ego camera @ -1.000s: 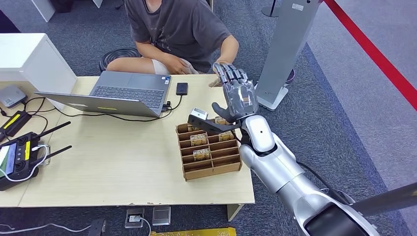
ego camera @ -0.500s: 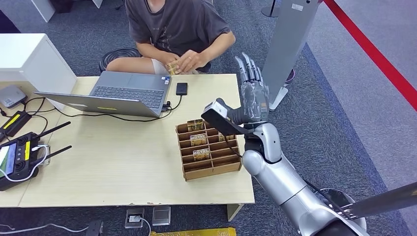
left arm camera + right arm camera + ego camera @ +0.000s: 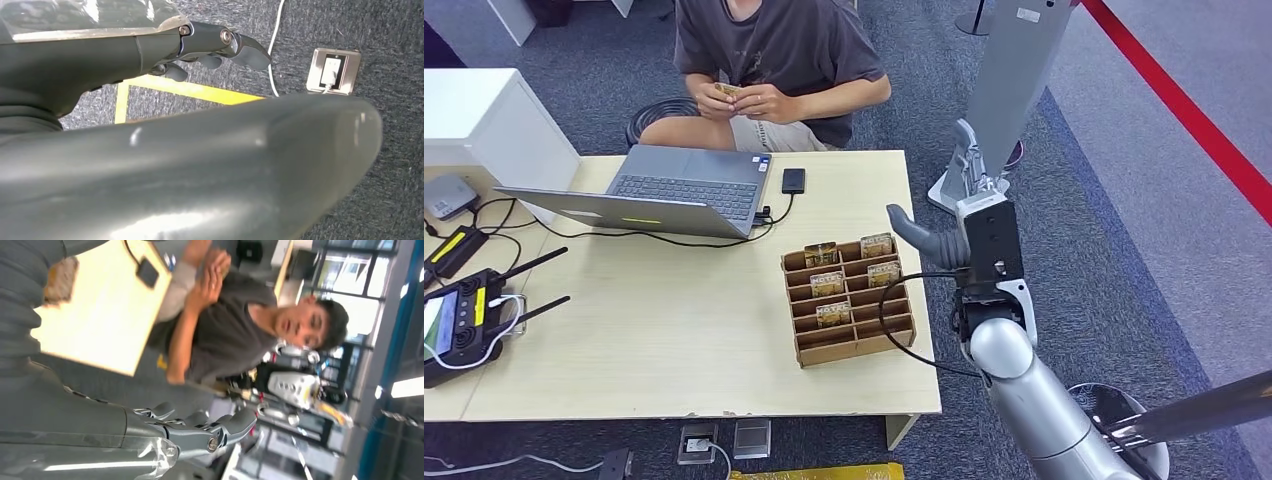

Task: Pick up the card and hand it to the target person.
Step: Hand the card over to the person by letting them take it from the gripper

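The person sits behind the table and holds a small tan card in both hands at chest height. My right hand hangs empty off the table's right edge, thumb pointing toward the wooden card rack and fingers raised and spread. The right wrist view looks past this hand's bare fingers to the person's joined hands. Several more cards stand in the rack's far slots. My left hand hangs over the carpet with loosely bent fingers and holds nothing.
On the table are an open laptop, a small black box cabled to it and a controller with antennas. A white box stands at the left. A grey pillar stand rises just behind my right hand.
The person took the card from my right hand and drew it in to the chest. My right hand pulled back to the right and turned, now empty.
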Tool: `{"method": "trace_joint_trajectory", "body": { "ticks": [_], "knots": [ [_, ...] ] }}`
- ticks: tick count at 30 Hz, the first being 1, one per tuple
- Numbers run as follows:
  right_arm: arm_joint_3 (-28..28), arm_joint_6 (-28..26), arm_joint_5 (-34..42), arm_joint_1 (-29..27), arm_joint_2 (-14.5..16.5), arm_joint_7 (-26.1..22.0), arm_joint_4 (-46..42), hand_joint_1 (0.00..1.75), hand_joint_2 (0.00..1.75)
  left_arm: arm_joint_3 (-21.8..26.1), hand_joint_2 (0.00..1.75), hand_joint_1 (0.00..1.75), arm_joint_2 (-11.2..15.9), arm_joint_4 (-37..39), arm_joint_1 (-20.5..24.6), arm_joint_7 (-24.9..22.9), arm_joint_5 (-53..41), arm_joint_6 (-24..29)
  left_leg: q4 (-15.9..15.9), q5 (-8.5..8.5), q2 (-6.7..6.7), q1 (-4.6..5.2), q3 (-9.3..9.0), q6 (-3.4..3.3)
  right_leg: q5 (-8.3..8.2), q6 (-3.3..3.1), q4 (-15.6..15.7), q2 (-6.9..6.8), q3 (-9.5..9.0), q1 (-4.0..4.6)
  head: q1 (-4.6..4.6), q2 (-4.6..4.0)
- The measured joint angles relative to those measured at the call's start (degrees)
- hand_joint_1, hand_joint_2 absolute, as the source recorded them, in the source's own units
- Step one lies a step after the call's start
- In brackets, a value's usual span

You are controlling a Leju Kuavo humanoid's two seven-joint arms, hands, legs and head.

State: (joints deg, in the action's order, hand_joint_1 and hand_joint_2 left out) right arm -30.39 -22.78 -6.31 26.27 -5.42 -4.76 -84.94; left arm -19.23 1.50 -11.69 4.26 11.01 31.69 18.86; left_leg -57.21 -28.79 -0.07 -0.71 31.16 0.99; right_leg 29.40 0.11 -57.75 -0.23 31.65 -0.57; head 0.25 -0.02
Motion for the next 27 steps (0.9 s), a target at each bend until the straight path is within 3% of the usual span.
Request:
{"method": "trace_joint_trajectory", "body": {
  "ticks": [10,27],
  "knots": [
    [-2.8,8.5,12.0,-4.8,0.1,-3.0,2.5,0.0,1.75,0.0,0.0,0.0,0.1,0.0,0.1,-1.5,1.4,2.1,0.0,0.0,-0.01,0.0,0.05,0.0,0.0,0.0,0.0,-0.01,0.0,0.0,0.03,0.0],
    [-6.5,11.6,15.0,-5.5,2.0,-6.1,10.9,0.0,1.75,-1.0,0.0,0.0,0.2,0.0,0.3,-1.6,2.5,1.9,0.0,0.0,-0.01,0.0,0.05,0.0,0.0,0.0,0.0,-0.01,0.0,0.0,0.05,0.0]
  ]
}}
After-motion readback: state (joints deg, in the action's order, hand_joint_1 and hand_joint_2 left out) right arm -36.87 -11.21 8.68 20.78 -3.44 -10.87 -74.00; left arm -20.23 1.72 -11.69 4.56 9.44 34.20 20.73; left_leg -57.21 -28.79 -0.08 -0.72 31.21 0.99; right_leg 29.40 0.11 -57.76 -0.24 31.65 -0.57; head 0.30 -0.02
